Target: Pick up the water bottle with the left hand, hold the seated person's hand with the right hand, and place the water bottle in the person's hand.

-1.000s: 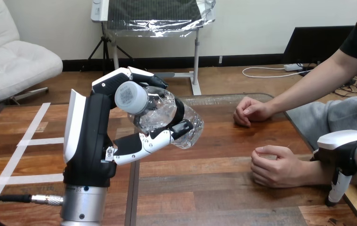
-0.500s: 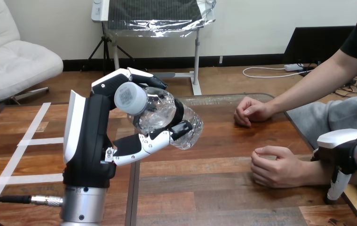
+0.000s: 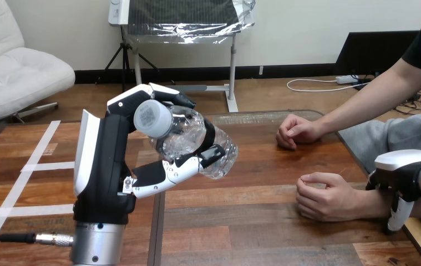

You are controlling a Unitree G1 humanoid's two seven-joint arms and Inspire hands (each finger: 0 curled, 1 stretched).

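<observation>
Fingers (image 3: 163,94) of the left hand (image 3: 105,172) are curled round the clear water bottle (image 3: 197,138), some above its body and one beneath. They hold it clear of the table (image 3: 263,221), tipped so that its white cap faces back toward the robot. In the head view the bottle hangs over the table's left-middle part, well apart from both of the person's hands. The person's nearer hand (image 3: 324,195) rests on the table at the right as a loose fist, and the person's farther hand (image 3: 297,131) lies beyond it, also closed. The right hand (image 3: 399,177) sits at the wrist of the nearer hand, touching it or just over it; whether it truly grips that wrist I cannot tell. The next step looks to be the carry across to the person. To do it well, the left arm should bring the bottle rightward without loosening the grasp, since the thin crumpled plastic may slip or buckle. The receiving hand would need to open palm up first, and the bottle's body, not its cap, should be laid into it before any release
</observation>
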